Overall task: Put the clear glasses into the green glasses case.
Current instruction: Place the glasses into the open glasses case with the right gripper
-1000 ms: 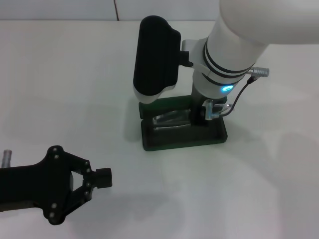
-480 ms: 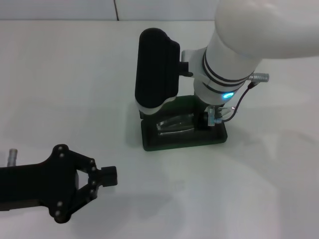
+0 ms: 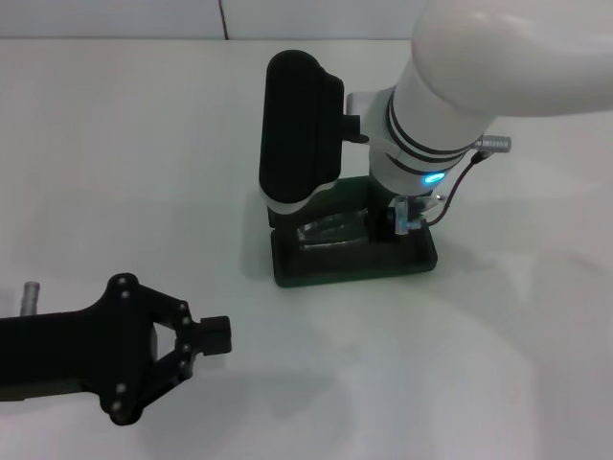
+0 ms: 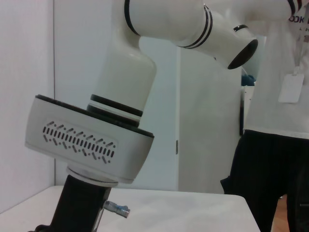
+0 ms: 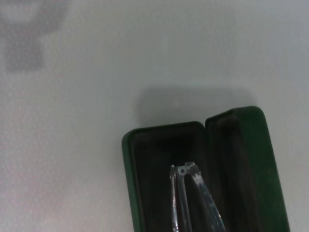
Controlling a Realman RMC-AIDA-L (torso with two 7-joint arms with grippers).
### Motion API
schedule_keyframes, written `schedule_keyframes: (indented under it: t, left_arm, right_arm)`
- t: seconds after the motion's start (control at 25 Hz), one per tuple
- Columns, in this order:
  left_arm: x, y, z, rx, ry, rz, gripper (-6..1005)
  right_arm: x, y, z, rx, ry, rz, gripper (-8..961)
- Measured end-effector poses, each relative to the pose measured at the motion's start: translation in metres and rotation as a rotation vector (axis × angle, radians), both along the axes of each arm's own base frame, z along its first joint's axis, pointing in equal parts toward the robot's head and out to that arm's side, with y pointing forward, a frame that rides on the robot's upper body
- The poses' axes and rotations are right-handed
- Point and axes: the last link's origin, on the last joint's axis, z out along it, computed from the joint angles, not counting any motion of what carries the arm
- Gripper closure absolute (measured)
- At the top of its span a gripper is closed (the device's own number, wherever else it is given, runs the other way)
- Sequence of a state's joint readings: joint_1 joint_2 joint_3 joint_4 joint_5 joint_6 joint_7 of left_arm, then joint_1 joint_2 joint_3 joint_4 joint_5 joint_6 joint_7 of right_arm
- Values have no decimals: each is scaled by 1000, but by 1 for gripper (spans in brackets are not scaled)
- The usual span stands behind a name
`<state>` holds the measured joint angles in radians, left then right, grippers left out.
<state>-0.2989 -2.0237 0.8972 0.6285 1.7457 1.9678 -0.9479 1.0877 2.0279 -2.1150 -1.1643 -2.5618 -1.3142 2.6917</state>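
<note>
**Glasses held over the open case, right arm right over it**

So the green glasses case (image 3: pixel 352 259) is lying open on the white table (image 3: pixel 115 153), roughly mid-table and just in front of the right arm's wrist. In the right wrist view you can see both halves of it side by side, dark lining inside, hinge running between them. The clear glasses (image 3: pixel 330 230) are held over the tray half; the folded clear arms and a bit of lens show against the dark lining, with the rest hidden under the arm.

The right gripper (image 3: pixel 402 218) is low over the case's right end, mostly buried under the big white wrist, its jaws closed on the glasses.

The left gripper (image 3: pixel 213 335) is off near the front-left of the table, well apart from the case, jaws closed together on nothing.
</note>
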Motion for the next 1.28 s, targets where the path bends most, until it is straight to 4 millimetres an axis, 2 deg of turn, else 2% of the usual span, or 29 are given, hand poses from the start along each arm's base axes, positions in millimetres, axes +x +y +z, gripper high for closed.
schedule_keyframes:
  t: [0.72,1.04,1.28]
  left_arm:
    - [-2,1,-2,-22,35,-13,949]
    - [-12,-1,10,13,58,0,949]
    - [-16,-5,12,18,61,18,949]
  right_arm:
    - [0,1,-3,1,11,0,849]
    - [2,1,-3,0,11,-3,849]
    - [1,1,-4,-2,18,4,849]
